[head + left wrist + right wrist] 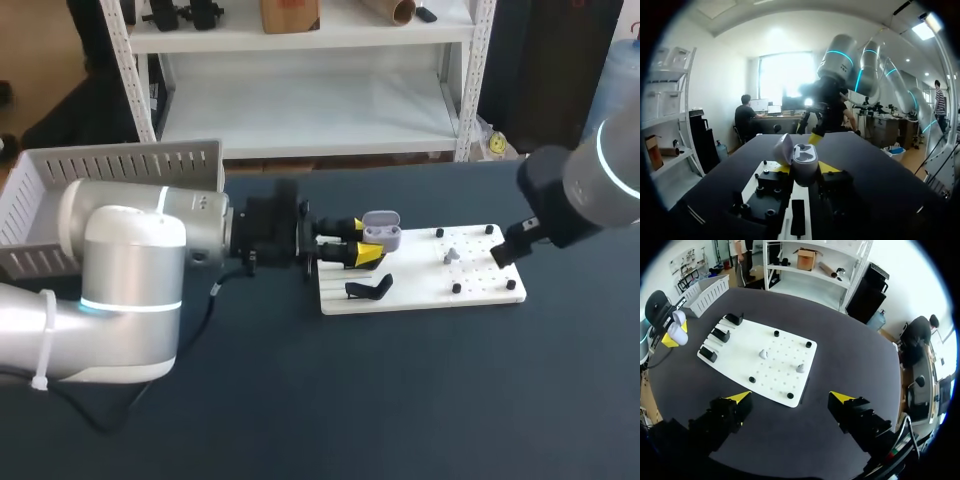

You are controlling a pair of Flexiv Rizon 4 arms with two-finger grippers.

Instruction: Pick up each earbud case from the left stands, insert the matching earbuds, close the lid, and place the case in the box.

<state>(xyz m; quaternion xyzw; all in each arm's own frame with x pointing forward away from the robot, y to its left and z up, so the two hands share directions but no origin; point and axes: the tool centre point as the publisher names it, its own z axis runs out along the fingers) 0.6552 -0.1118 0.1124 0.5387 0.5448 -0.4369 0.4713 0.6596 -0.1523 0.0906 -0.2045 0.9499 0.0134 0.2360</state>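
Head view: L hand (360, 241) grips rounded smooth case (384, 234), lid open, prob. plastic.

My left arm (130, 270) lies low and level, its wrist stretched out toward the middle. The left gripper (362, 240) has its yellow tips pressed on both sides of an open earbud case (804, 161). My right arm (590, 185) hangs raised, and the right gripper (790, 397) points down with its fingers spread wide.
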